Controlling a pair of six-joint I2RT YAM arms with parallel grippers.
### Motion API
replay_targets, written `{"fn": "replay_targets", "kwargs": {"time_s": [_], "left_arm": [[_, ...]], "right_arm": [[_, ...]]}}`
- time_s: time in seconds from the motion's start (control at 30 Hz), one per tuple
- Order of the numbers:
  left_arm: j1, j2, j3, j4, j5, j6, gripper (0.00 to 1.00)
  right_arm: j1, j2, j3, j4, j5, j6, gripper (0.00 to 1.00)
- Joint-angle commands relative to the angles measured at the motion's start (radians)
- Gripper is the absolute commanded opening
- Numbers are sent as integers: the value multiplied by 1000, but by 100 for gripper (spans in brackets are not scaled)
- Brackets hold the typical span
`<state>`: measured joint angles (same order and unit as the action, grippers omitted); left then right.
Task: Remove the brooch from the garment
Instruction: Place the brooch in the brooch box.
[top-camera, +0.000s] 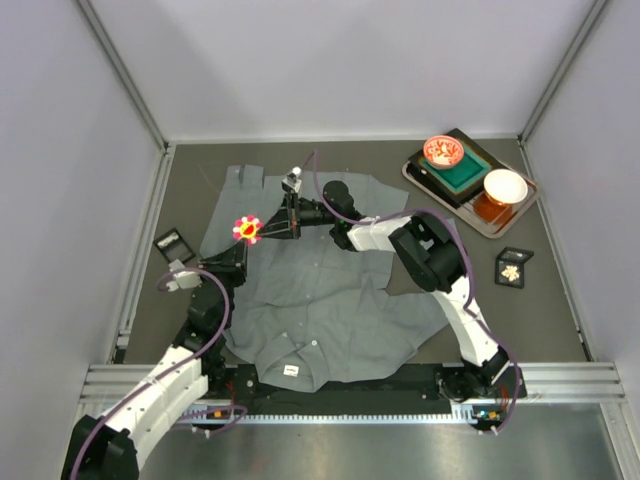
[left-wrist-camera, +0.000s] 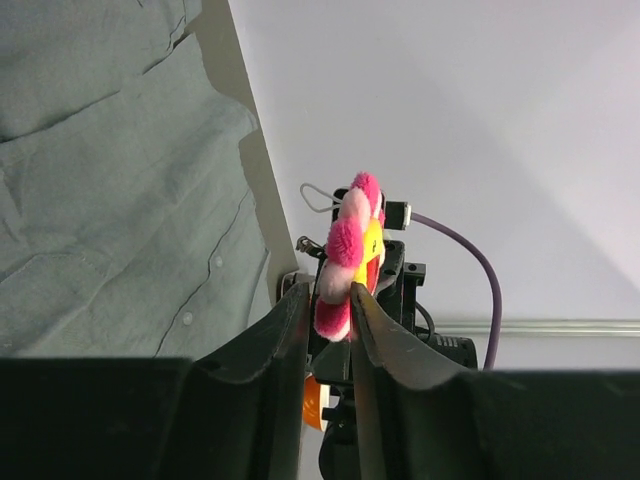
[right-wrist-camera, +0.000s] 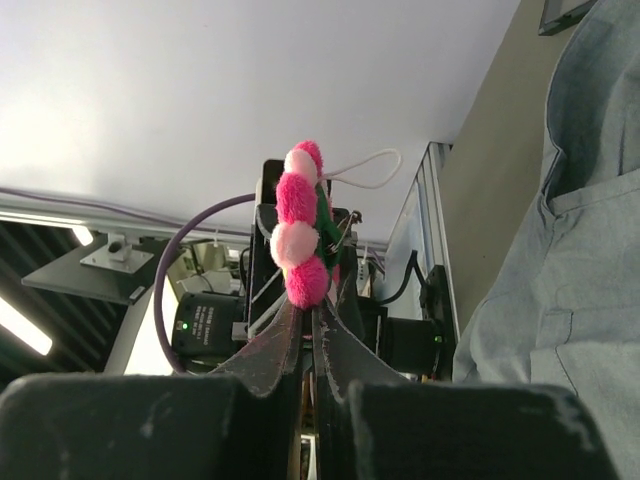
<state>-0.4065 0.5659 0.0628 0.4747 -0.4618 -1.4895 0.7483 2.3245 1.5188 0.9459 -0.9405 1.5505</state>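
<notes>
- While both my arms reach out over it, the table lies dark and flat, with pale walls on three sides.
- Spread across the middle is the shirt, grey and buttoned, its collar toward my bases and its cloth rumpled beneath my right arm.
- My right arm crosses above the shirt from the right. The right gripper points left, and its fingers are pressed almost together, pinching the brooch at its lower edge.
- My left arm runs up along the shirt's left edge. The left gripper meets the brooch from the near side. Its fingers stand a narrow gap apart with the lowest petal wedged between them, fluff touching both inner faces.
- At the far right sits a tray, close beside the shirt, carrying a green slab, a pink bowl and a white bowl.
- One small black box with pale bits inside lies right of my right arm. Another lies just left of the shirt.
- Smallest is the brooch itself: a fuzzy flower with pink petals and a yellow centre, with a thin pale loop sticking out near its top. It is held in the air between my two grippers, above the shirt's left edge. From both wrists it stands upright against the wall, apart from the cloth.
</notes>
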Motion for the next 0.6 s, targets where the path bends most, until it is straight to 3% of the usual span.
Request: {"fn": "replay_targets", "kwargs": {"time_s": [0.0, 0.13, 0.23, 0.27, 0.43, 0.57], "left_arm": [[3, 17, 26, 87, 6, 15, 26], [3, 17, 28, 93, 2, 29, 18], [3, 17, 29, 93, -9, 31, 6], [3, 15, 32, 88, -15, 28, 0], [5, 6, 69, -26, -76, -18, 0], [3, 35, 117, -97, -219, -41, 0]], "right_arm": [[-1, -63, 20, 14, -15, -26, 0], [2, -63, 27, -1, -15, -32, 0], [0, -65, 26, -5, -11, -30, 0], [0, -63, 27, -10, -9, -35, 6], [-41, -102, 20, -117, 35, -107, 33], [-116, -169, -11, -353, 88, -299, 48]]}}
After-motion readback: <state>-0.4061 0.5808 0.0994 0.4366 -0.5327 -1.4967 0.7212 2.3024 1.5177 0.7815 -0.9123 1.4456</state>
